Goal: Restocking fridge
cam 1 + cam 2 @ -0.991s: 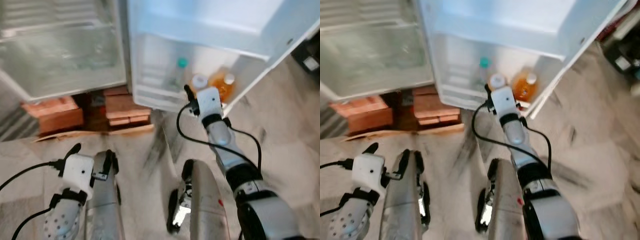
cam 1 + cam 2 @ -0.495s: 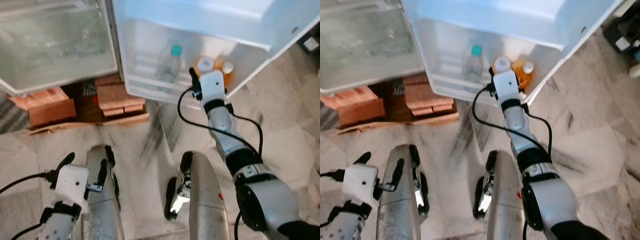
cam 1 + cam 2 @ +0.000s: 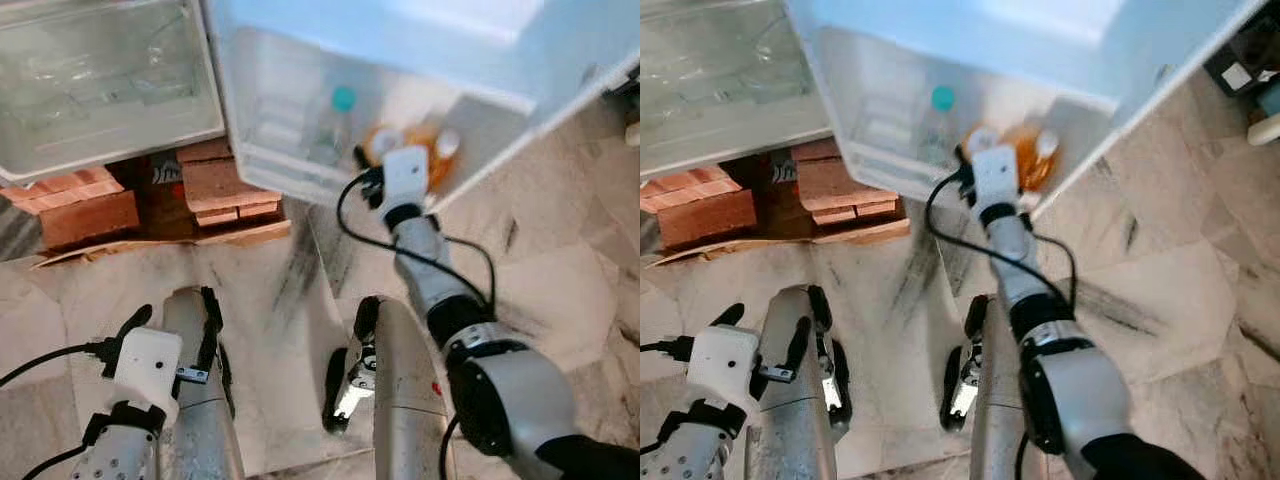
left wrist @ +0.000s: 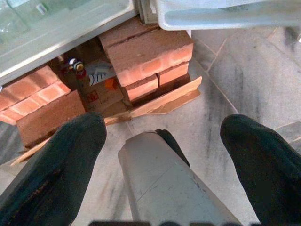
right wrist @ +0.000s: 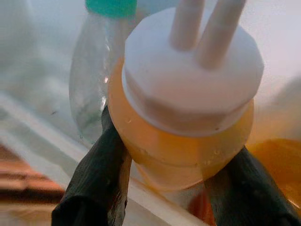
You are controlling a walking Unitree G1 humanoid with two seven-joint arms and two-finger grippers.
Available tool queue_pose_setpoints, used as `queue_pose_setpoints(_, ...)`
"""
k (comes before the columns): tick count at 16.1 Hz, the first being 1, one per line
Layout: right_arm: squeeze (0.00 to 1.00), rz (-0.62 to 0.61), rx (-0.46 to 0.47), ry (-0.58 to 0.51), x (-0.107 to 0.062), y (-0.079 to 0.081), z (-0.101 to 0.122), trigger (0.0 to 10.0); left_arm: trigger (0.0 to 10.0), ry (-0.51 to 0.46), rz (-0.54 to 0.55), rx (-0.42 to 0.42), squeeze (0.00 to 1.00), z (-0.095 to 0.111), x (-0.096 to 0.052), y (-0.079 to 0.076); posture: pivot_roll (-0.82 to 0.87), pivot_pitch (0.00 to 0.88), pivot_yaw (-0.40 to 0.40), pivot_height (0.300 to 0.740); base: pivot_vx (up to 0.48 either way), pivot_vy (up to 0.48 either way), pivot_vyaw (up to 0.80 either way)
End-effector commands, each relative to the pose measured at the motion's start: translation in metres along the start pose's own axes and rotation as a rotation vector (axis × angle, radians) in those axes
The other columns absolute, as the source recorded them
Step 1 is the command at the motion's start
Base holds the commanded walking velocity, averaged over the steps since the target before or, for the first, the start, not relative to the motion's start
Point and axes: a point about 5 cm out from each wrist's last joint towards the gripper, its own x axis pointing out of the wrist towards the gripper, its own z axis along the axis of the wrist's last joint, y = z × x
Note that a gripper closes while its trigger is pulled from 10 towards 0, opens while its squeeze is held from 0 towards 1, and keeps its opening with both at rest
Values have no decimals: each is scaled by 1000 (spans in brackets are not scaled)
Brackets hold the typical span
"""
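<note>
A: Your right gripper [image 5: 169,155] has moved down a little at the door shelf [image 3: 290,165]; its fingers stay clamped around the orange bottle [image 5: 188,117].

B: So it isn't stocked yet. The clear bottle [image 5: 94,80] stands just beyond your jaws. Your left gripper [image 4: 160,155] hangs open, idle.

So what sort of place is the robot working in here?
Probably a home kitchen: an open fridge propped on bricks, bottles in its door shelf, and a marble tile floor.

Right gripper [image 5: 164,155], orange bottle [image 5: 188,117] lowered slightly.
</note>
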Motion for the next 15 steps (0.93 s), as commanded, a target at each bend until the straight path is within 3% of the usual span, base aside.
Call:
queue_pose_setpoints(1,0,46,35,137,-17,9,-33,10000,10000,33,-2,2,0,-4,-3,-3,223,471,-168,551,0,0,0)
queue_pose_setpoints(4,0,56,29,145,-17,6,-34,10000,10000,35,-5,1,0,-5,0,-4,213,465,-171,551,0,0,0)
queue_pose_setpoints(7,0,71,47,278,-25,3,-52,10000,10000,38,-11,4,0,-6,5,-5,217,453,-164,551,0,0,0)
queue_pose_setpoints(8,1000,68,60,274,-25,2,-52,10000,10000,40,-11,6,0,-7,7,-4,218,449,-163,551,0,0,0)
queue_pose_setpoints(10,1000,60,58,257,-23,0,-49,10000,10000,44,-10,11,0,-8,10,-3,218,440,-160,551,0,0,0)
queue_pose_setpoints(15,1000,18,34,106,-4,-13,-16,10000,10000,44,4,34,0,-14,23,2,226,384,-148,551,0,0,0)
